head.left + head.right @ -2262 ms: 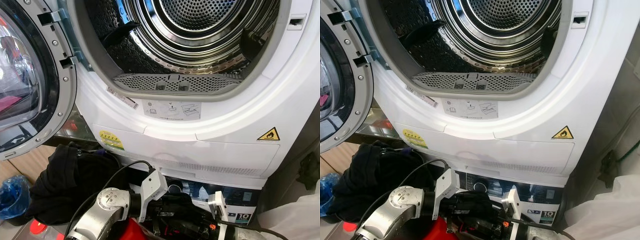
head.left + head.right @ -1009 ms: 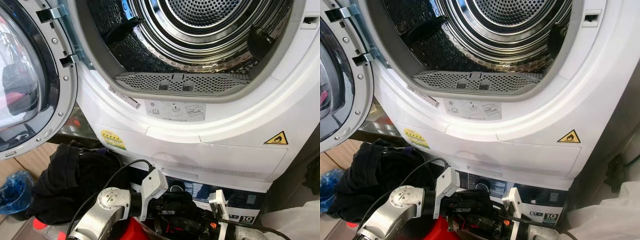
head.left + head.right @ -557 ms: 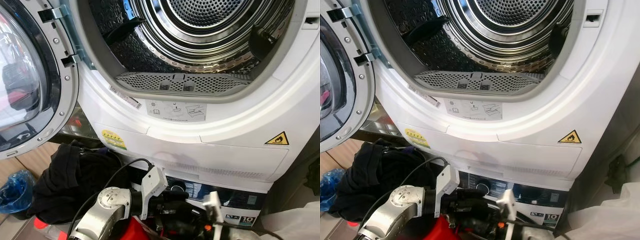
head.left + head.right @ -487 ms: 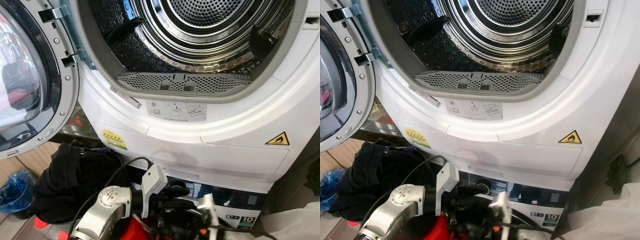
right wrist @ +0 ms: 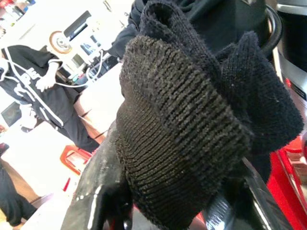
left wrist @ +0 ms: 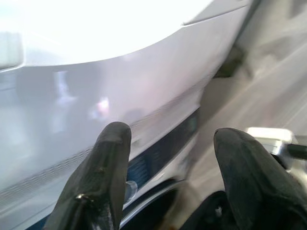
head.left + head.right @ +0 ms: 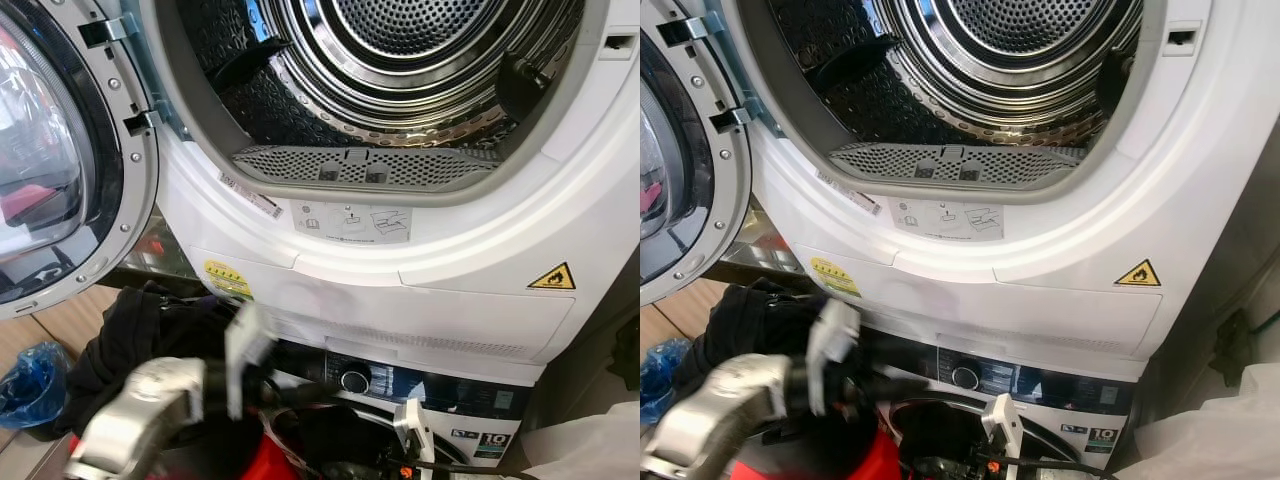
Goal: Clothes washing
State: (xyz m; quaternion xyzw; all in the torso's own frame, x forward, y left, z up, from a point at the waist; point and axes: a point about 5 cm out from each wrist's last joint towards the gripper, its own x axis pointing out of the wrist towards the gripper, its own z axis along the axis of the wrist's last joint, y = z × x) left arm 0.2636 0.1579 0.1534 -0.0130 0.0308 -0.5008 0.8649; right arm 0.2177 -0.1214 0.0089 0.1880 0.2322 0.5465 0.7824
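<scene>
Perforated steel dryer drum (image 7: 420, 40), upper centre, holds no laundry. Right tool (image 5: 168, 201) clamped on black ribbed knit garment (image 5: 182, 120). Left tool (image 6: 168, 158) spread, ungripped. Black clothing heap (image 7: 130, 340) lower left

The dryer (image 7: 420, 290) bears a yellow triangular flame sign (image 7: 551, 277), a yellow label (image 7: 226, 279) and a pictogram sticker (image 7: 349, 222) too small to read, and the washer (image 7: 470, 420) below shows "10" (image 7: 489, 438).
</scene>
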